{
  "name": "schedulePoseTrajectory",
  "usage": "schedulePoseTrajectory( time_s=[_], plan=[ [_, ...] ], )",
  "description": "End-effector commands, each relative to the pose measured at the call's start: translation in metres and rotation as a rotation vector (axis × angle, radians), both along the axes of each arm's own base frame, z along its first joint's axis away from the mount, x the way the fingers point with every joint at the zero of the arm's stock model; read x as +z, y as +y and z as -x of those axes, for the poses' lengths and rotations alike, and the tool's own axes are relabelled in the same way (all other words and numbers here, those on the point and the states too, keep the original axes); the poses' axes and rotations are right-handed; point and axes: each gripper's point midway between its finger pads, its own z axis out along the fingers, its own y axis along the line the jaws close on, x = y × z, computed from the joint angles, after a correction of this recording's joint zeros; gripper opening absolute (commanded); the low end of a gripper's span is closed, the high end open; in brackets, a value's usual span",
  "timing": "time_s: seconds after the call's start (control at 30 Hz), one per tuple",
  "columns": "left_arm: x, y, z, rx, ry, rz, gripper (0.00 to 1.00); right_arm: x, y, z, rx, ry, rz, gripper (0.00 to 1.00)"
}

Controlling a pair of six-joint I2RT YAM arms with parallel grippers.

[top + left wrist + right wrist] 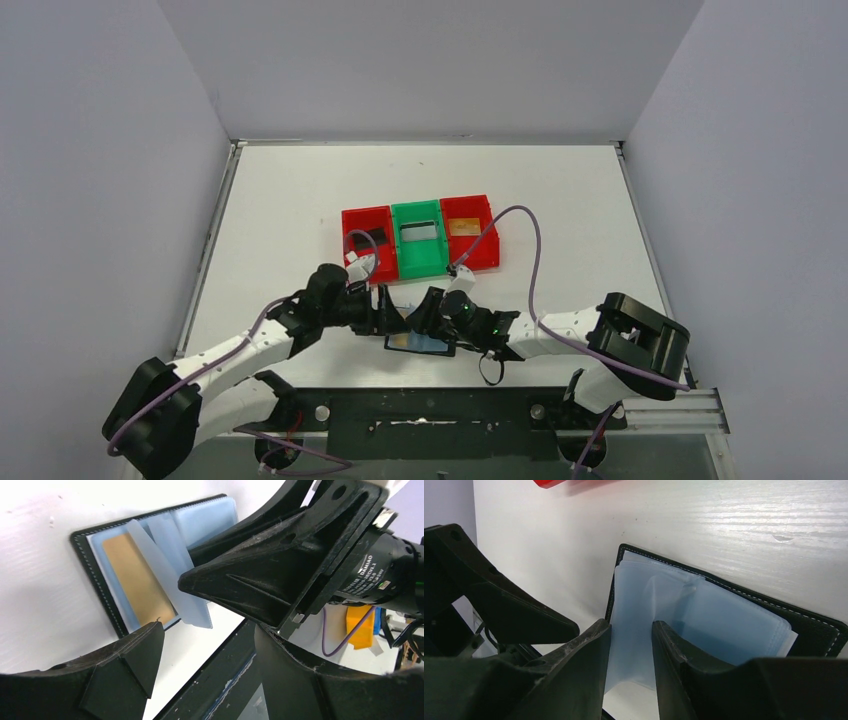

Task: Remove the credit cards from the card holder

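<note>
The card holder [420, 344] [82, 545] [814, 622] lies open near the table's front edge, with its blue-grey pockets fanned out. An orange-gold credit card [137, 580] sits in one pocket. My right gripper [432, 305] [630, 625] is open a little, its tips down on the pocket leaves, and some of them are between its fingers [225, 580]. My left gripper [385, 313] [207, 630] is open just left of the holder with nothing between its fingers. A black card [370, 238], a silver-grey card [420, 231] and an orange-gold card [463, 227] lie in the bins.
A red bin [350, 222], a green bin [418, 262] and a second red bin [488, 250] stand side by side just behind the grippers. The black frame [430, 405] runs along the table's front edge, close to the holder.
</note>
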Motion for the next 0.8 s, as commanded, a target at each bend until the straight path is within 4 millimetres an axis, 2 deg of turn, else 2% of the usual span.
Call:
schedulePoseTrajectory(
  time_s=[0.0, 0.17, 0.47, 0.63, 0.77],
  plan=[
    [0.007, -0.018, 0.007, -0.084, -0.019, 0.057, 0.66, 0.016, 0.009, -0.014, -0.049, -0.032, -0.045, 0.36],
    [-0.003, -0.023, 0.011, -0.094, -0.018, 0.020, 0.65, 0.017, 0.010, -0.015, -0.054, -0.028, -0.037, 0.37],
    [-0.026, -0.024, -0.007, -0.043, -0.047, -0.111, 0.52, 0.016, 0.012, -0.015, -0.047, -0.025, -0.021, 0.38],
    [-0.020, -0.029, -0.018, -0.039, -0.099, -0.111, 0.46, 0.020, 0.009, -0.016, -0.044, -0.041, -0.016, 0.39],
    [-0.016, -0.036, -0.019, -0.083, -0.136, -0.083, 0.43, 0.025, 0.008, -0.016, -0.029, -0.058, -0.015, 0.39]
  ],
)
